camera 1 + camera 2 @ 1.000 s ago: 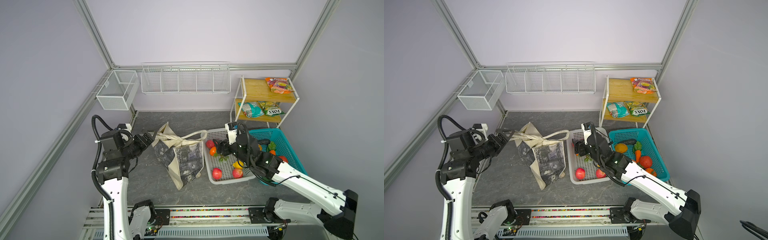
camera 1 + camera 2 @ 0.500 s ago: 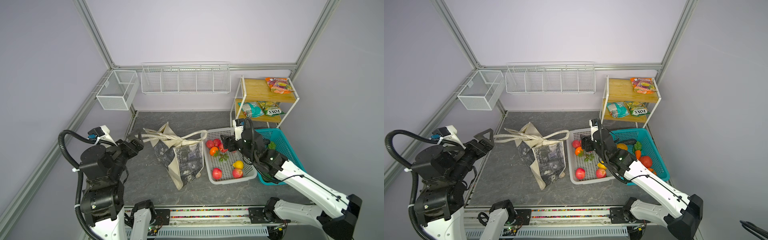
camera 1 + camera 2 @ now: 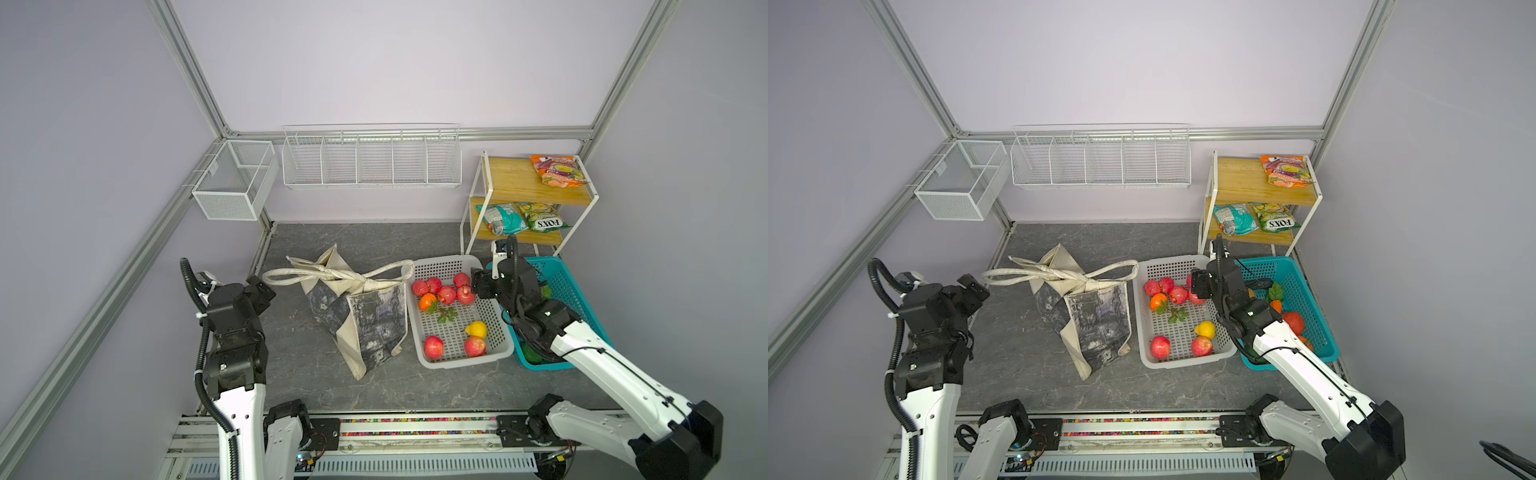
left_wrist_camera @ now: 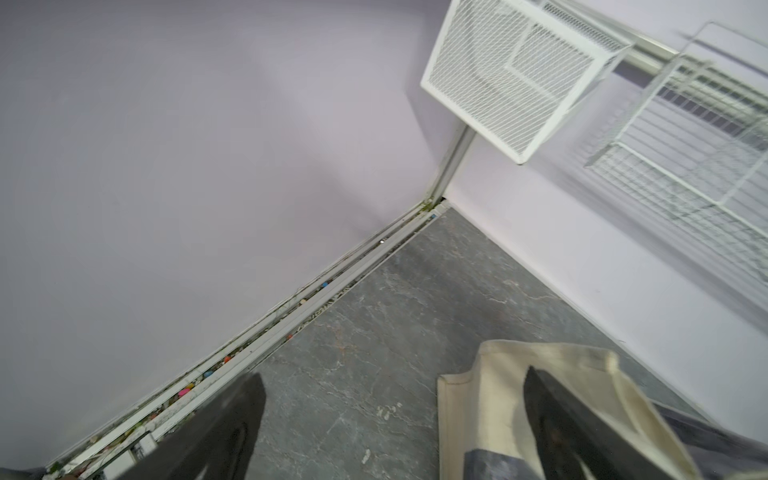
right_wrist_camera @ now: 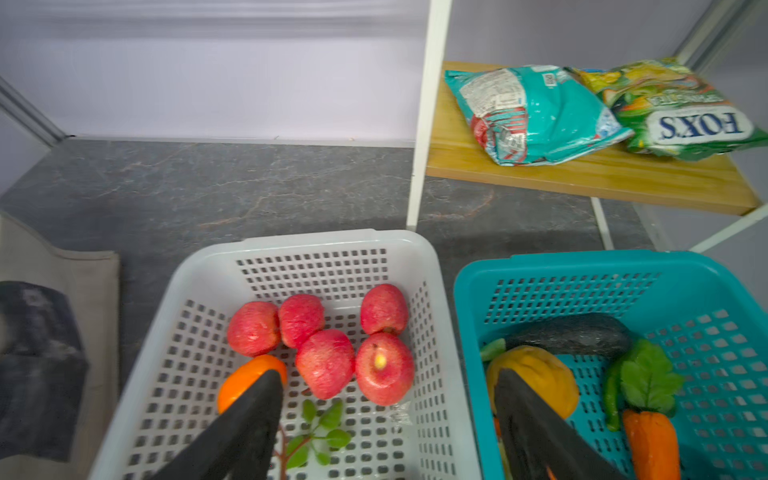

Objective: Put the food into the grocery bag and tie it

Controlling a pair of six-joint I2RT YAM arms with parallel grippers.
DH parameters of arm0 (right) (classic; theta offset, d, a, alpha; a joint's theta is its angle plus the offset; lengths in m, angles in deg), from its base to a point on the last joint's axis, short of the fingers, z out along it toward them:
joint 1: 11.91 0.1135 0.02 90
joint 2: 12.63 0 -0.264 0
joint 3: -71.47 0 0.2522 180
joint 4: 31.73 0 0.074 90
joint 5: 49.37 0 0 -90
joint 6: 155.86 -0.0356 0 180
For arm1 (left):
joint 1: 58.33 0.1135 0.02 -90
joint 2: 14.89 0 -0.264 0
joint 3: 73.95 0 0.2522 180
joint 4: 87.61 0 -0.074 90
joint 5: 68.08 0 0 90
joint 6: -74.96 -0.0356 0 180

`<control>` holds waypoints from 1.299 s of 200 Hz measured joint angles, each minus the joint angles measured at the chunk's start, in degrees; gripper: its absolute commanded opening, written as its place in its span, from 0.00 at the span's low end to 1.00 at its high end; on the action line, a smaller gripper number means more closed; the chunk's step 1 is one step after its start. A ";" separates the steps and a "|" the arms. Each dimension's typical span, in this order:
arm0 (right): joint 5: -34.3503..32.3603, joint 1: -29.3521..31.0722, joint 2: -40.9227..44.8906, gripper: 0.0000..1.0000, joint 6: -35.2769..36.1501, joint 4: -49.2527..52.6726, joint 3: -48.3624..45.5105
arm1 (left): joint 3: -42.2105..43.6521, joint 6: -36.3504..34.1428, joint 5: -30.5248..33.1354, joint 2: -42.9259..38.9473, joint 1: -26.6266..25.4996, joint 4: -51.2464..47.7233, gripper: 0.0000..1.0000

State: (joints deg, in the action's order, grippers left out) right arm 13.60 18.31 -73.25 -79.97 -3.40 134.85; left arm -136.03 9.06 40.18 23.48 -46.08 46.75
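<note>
I'm backing the left gripper [image 4: 395, 374] and right gripper [image 5: 385, 372], both spread and empty, off the grocery bag [image 3: 365, 320]; its handles [image 3: 328, 276] are looking knotted, so tying seems done.

Pale lilac walls [image 3: 374, 62], grey marbled floor [image 3: 311, 374], white wire racks [image 3: 371, 156], seemingly wooden two-tier shelf [image 3: 515, 183]

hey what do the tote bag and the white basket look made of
Grocery bag: seemingly cream canvas, matte; it slumps and creases. White basket: likely moulded plastic, faintly glossy; rigid perforated walls, smooth rounded rim.
</note>
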 measured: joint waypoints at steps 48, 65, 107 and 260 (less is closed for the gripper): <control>-1.75 -7.30 2.32 0.91 1.75 -4.09 -7.98 | 15.26 4.02 6.64 -8.35 0.00 7.45 0.91; -1.70 -8.50 2.27 0.92 2.16 -5.88 -9.27 | 19.58 5.20 7.23 -9.57 0.00 10.82 0.88; -1.64 -9.73 1.90 0.95 5.86 -12.46 -13.35 | 31.56 6.71 -0.48 -4.42 0.00 24.63 0.78; 4.63 -24.13 -17.59 0.99 13.20 -52.52 -24.00 | 38.12 -7.89 1.86 25.40 -8.55 65.44 0.86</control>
State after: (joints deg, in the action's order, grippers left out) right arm 18.23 -5.82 -90.84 -66.77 -55.92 110.85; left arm -97.91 1.17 42.04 48.87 -54.62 112.19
